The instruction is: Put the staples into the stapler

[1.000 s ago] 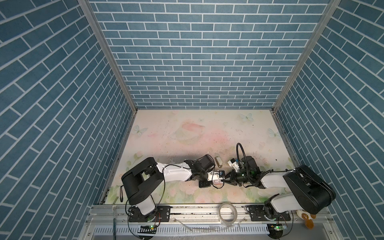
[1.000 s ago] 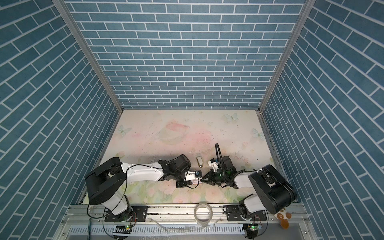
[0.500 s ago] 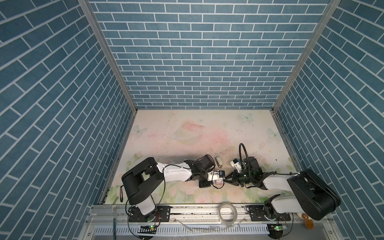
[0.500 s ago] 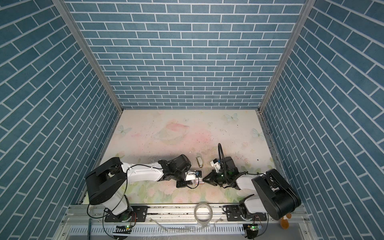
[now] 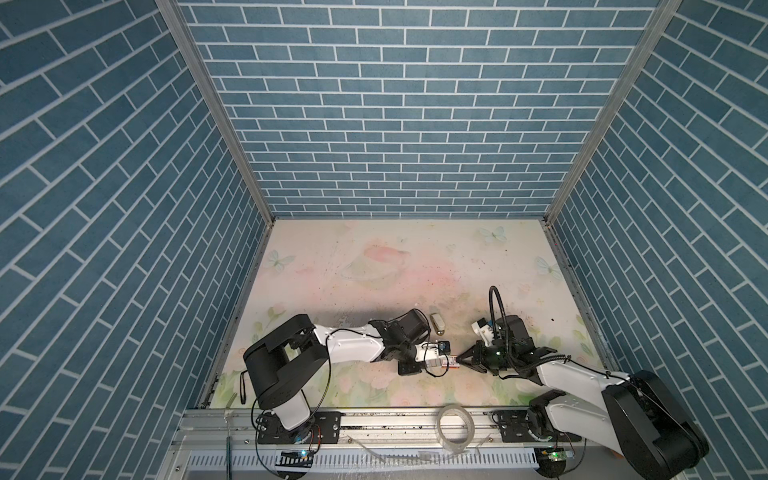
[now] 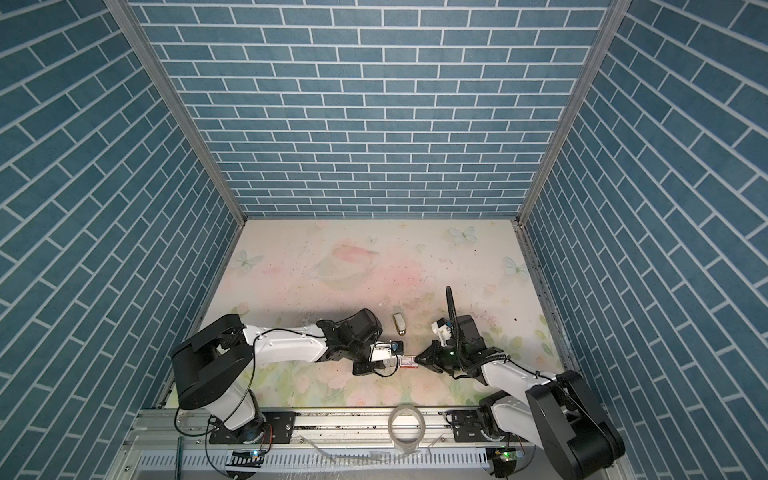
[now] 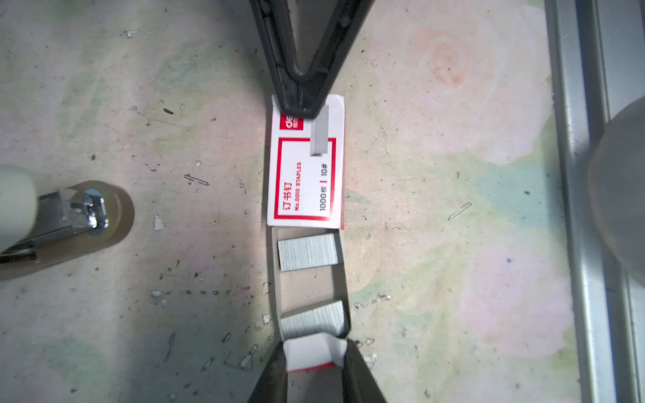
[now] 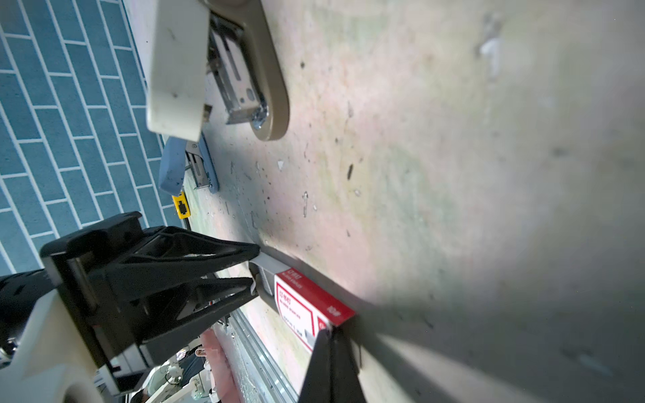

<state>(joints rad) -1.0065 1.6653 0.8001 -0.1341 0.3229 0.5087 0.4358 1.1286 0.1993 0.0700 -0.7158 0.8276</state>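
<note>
The small staple box (image 7: 304, 181) lies flat on the floral mat (image 7: 453, 87), between the two arms and near the front rail (image 5: 374, 422) in both top views; its white-and-red sleeve (image 8: 300, 308) is slid partway off the brown inner tray (image 7: 307, 286). The exposed part of the tray holds the staples (image 7: 309, 252) — two silvery blocks of joined strips, one just beside the sleeve's mouth and one at the tray's far end, with bare cardboard between them. The left gripper (image 7: 314, 346) is clamped on that far end, its fingers pressed to either side of the tray's white end flap. The right gripper (image 7: 301, 103) has its jaws together, its tip resting on the opposite end of the sleeve; a single thin strip of staples (image 7: 319, 134) lies on top of the sleeve with one end under that tip — whether it is pinched or only pressed down I cannot tell. The tan stapler (image 8: 244, 69) sits on the mat apart from the box, its cream cover (image 8: 176, 69) raised off the metal magazine (image 8: 234, 87); a blue stapler (image 8: 188, 167) lies farther off. A few loose single staples (image 7: 197, 180) are scattered over the mat; a roll of clear tape (image 5: 455, 428) rests on the front rail.
</note>
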